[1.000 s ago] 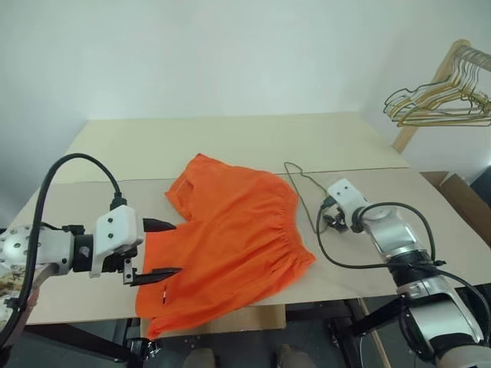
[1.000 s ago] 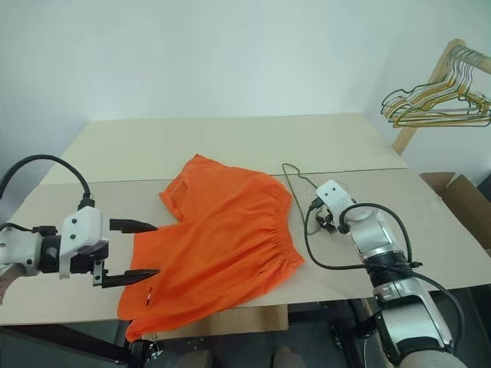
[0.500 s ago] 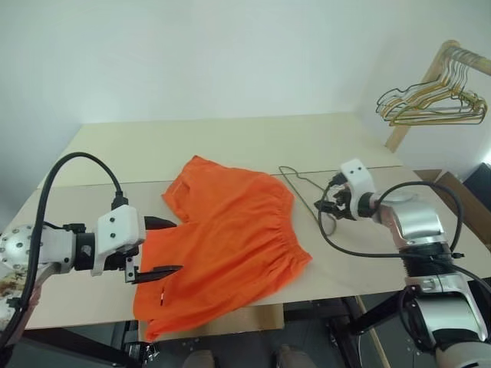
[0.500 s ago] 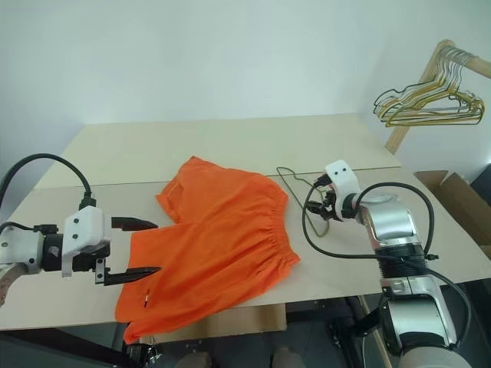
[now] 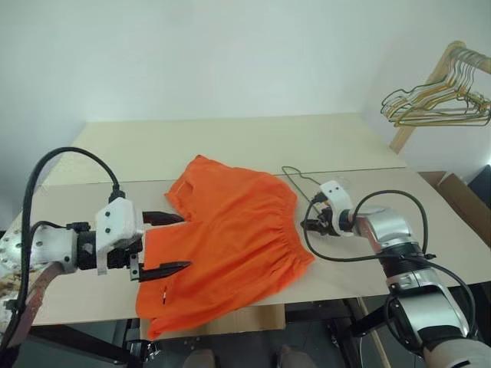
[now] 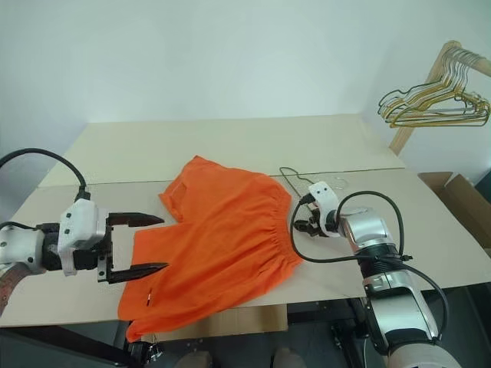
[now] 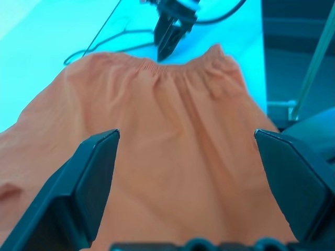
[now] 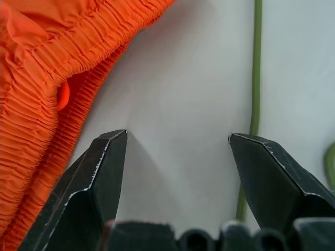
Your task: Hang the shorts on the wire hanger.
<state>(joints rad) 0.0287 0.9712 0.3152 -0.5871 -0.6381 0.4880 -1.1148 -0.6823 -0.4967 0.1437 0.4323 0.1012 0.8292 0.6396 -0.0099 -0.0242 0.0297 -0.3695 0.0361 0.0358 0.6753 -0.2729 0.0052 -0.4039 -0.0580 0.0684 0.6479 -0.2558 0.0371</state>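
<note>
Reach phase: right gripper (image 6: 308, 223), fingers spread and empty, mid-frame beside the shorts (image 6: 219, 234) waistband, needs the wire hanger (image 6: 294, 181); left gripper (image 6: 143, 244) also wide open.

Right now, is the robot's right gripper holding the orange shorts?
No. The right gripper is open over bare table, with the shorts beside it and the wire hanger on its other side.

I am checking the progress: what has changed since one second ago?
The right end effector moved toward the waistband of the shorts, still open and empty. The left end effector stayed open over the shorts' other side. Shorts and wire hanger lie as before.
</note>
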